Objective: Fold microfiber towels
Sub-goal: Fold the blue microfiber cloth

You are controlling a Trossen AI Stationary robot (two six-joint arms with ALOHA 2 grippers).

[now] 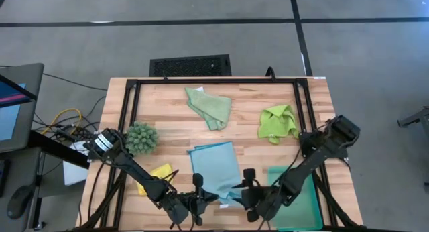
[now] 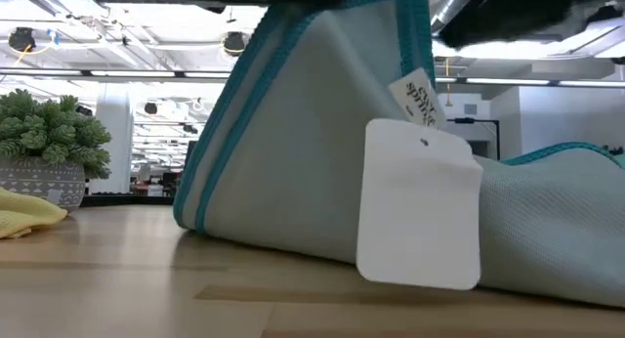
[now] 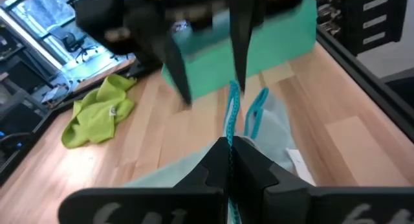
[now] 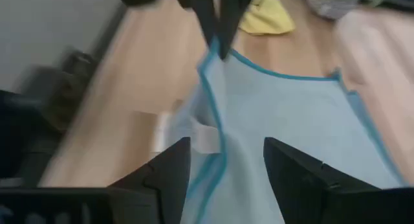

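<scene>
1. The light blue towel (image 1: pixel 216 166) lies at the middle of the table's (image 1: pixel 248 135) near edge, its near corner lifted off the wood; the left gripper (image 1: pixel 196 204) is clamped on that corner, fingers (image 3: pixel 228 160) pressed together on the teal hem. If the pinch holds only the hem, the corner could slip out when pulled

2. The right gripper (image 1: pixel 249 197) hovers just beside the same near edge of the towel with its fingers (image 4: pixel 169 160) spread wide and nothing between them, so that side of the cloth hangs unsupported. A one-handed fold would likely go skew or drag the whole towel across the wood

3. The two grippers sit close together, so a sideways move by either risks a knock

4. A white tag (image 2: pixel 420 203) dangles from the raised corner; it could get trapped inside the fold or snag on a finger

5. The teal tray (image 1: pixel 298 198) sits at the near right corner, just beside the right arm, and could be bumped

6. The yellow towel (image 1: pixel 155 177) lies crumpled near the left arm at the near left; the sage green towel (image 1: pixel 210 106) and lime green towel (image 1: pixel 277 122) wait toward the far edge, unfolded
</scene>
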